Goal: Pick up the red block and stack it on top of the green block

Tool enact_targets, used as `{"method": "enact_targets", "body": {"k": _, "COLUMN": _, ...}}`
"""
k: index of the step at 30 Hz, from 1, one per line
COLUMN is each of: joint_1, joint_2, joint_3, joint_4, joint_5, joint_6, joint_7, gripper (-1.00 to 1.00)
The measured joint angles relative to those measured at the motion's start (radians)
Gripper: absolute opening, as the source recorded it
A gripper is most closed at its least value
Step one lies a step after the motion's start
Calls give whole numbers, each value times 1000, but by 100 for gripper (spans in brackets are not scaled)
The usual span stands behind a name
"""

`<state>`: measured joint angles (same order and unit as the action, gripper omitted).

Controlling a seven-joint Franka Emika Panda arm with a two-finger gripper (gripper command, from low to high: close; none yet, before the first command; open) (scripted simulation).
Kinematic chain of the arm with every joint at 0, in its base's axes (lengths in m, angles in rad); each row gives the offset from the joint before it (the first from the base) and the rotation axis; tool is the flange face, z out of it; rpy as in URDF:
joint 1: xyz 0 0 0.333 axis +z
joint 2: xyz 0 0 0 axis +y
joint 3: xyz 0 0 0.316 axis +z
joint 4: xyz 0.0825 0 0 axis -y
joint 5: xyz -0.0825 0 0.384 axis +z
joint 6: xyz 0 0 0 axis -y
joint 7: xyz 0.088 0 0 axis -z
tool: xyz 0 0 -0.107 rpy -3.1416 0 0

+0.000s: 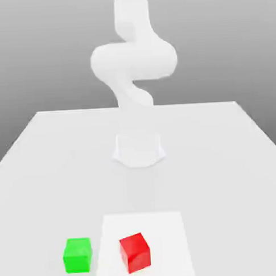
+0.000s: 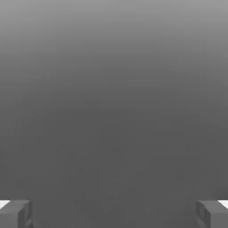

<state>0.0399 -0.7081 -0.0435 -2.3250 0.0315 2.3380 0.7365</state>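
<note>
The red block [image 1: 135,252] sits on the white table near its front edge, on a brighter white patch, turned slightly askew. To its left in the exterior view rests the green block [image 1: 77,254], a small gap apart from it. The white arm [image 1: 133,61] rises from its base at the table's middle and bends upward out of frame. In the hand view my gripper [image 2: 114,213] is open, its two grey fingertips [image 2: 15,213] standing wide apart with only plain grey background between them.
The arm's base [image 1: 138,149] stands on the white table [image 1: 221,158] behind the blocks. A brighter rectangular patch [image 1: 168,230] marks the table's front middle. Bare table surface stretches on both sides of the base.
</note>
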Motion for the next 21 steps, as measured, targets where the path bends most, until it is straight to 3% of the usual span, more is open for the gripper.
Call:
{"method": "enact_targets", "body": {"k": 14, "joint_1": 138, "joint_2": 522, "joint_3": -138, "joint_4": -139, "joint_5": 162, "joint_6": 210, "joint_7": -345, "gripper": 0}}
{"method": "enact_targets", "body": {"k": 21, "joint_1": 141, "joint_2": 760, "joint_3": -148, "joint_4": -212, "joint_5": 125, "joint_6": 325, "joint_7": -432, "gripper": 0}}
